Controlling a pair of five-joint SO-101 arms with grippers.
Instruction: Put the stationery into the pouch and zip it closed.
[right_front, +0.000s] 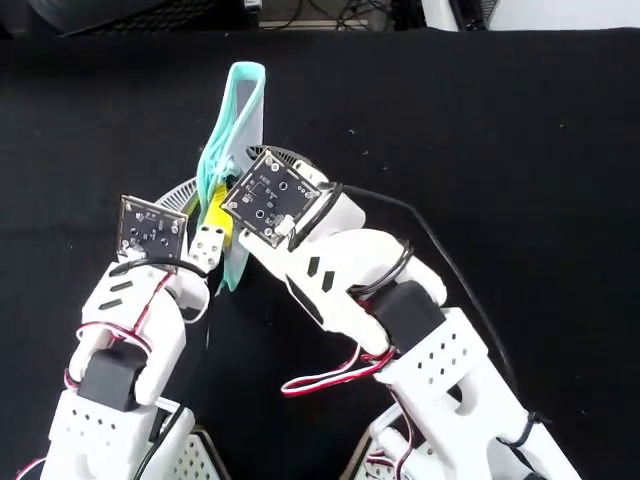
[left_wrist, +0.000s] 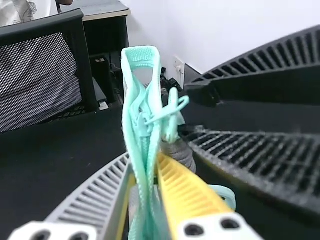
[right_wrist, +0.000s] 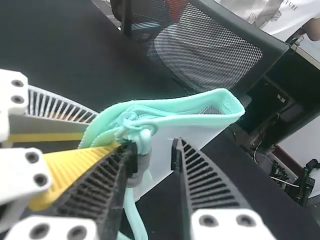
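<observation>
The mint-green pouch (right_front: 236, 115) stands on edge in mid-table, held up off the black cloth. My left gripper (right_front: 205, 205) is shut on its zipper edge, with a grey and a yellow finger (left_wrist: 187, 192) clamping the fabric (left_wrist: 142, 115). My right gripper (right_front: 252, 163) meets the pouch from the other side. Its black fingers (right_wrist: 200, 185) stand a little apart, both in front of the pouch's white side wall (right_wrist: 200, 115). The mint zipper pull (right_wrist: 134, 127) lies against one fingertip and is not pinched. The pull's loop (left_wrist: 172, 107) hangs beside the right gripper (left_wrist: 192, 112) tips.
The black table (right_front: 500, 150) spreads wide to the right and left of the arms. A red and white cable (right_front: 320, 378) loops by the right arm. Beyond the table's far edge stands a mesh chair (left_wrist: 40, 75).
</observation>
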